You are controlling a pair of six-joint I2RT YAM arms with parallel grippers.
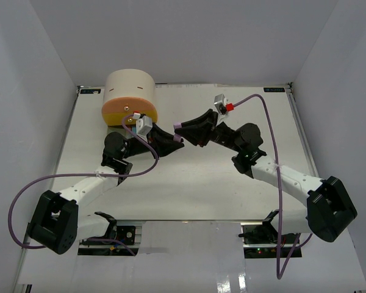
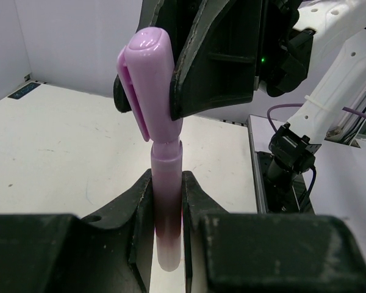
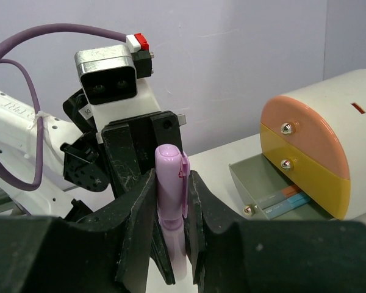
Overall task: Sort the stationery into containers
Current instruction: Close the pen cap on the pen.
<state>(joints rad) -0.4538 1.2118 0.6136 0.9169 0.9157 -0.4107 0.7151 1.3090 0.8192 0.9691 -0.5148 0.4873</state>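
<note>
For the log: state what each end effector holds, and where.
Both hold one purple pen: left end effector on the barrel, right end effector on the cap.

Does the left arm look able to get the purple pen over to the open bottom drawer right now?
Probably not yet. The drawer stands open near the left gripper, but the right gripper also clamps the purple pen and would have to let go.
</note>
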